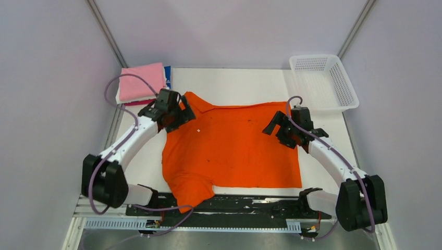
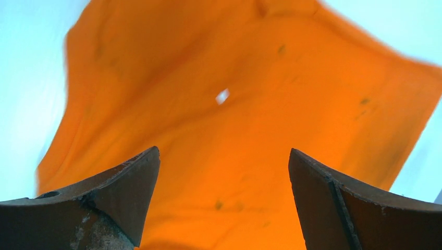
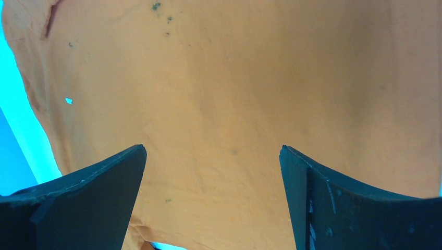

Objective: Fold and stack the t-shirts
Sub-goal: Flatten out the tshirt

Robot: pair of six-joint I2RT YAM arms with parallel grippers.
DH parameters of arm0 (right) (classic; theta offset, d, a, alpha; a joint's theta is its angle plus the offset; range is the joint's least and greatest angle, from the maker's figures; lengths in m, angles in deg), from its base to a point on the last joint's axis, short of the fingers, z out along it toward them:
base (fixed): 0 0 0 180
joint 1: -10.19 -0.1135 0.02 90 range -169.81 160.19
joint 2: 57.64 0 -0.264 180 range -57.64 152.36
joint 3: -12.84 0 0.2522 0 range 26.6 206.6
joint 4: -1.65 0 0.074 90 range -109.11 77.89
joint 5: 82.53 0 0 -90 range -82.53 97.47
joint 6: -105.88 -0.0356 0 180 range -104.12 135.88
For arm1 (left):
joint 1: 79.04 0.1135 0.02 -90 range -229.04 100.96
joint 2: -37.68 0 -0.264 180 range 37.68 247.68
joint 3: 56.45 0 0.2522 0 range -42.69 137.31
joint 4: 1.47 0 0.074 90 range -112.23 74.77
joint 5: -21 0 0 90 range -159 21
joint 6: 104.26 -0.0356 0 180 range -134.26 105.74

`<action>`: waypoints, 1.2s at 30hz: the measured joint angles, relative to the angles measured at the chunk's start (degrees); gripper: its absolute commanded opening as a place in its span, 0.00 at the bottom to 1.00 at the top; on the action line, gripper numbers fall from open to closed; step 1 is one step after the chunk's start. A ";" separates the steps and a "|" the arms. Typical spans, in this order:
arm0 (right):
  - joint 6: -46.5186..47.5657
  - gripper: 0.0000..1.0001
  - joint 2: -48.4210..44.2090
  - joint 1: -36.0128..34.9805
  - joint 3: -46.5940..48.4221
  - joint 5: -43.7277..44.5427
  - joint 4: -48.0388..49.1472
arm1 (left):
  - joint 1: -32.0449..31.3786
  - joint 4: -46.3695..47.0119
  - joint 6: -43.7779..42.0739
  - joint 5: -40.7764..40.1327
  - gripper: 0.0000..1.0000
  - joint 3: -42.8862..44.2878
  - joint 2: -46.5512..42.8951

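1. White surface [image 1: 250,83]: carries all items.
2. Orange t-shirt [image 1: 229,151]: spread flat at centre, with the near-left sleeve reaching the near edge.
3. Left arm [image 1: 133,138]: jaws wide apart, holding nothing, above the shirt's far-left corner.
4. Right arm [image 1: 328,156]: jaws wide apart, holding nothing, above the shirt's far-right edge.
5. White mesh basket [image 1: 344,80]: far-right corner.
6. Folded t-shirt stack [image 1: 142,80]: pink on top, far-left corner.

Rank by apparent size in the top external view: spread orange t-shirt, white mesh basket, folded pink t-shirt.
1. bright orange cloth t-shirt, clearly largest.
2. white plastic mesh basket.
3. folded pink cloth t-shirt, smaller than the basket; both sit far back, so distance hardly matters.
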 measured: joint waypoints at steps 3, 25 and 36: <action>0.39 1.00 4.20 0.00 0.70 -1.70 3.28 | 0.35 6.49 -1.22 0.83 1.00 7.50 10.71; 4.46 1.00 21.16 0.00 4.63 -2.29 8.76 | 2.32 22.25 -0.85 7.26 1.00 31.78 48.54; 4.52 1.00 22.08 0.00 5.27 -2.32 9.40 | 2.32 23.89 -1.03 6.23 1.00 28.65 47.10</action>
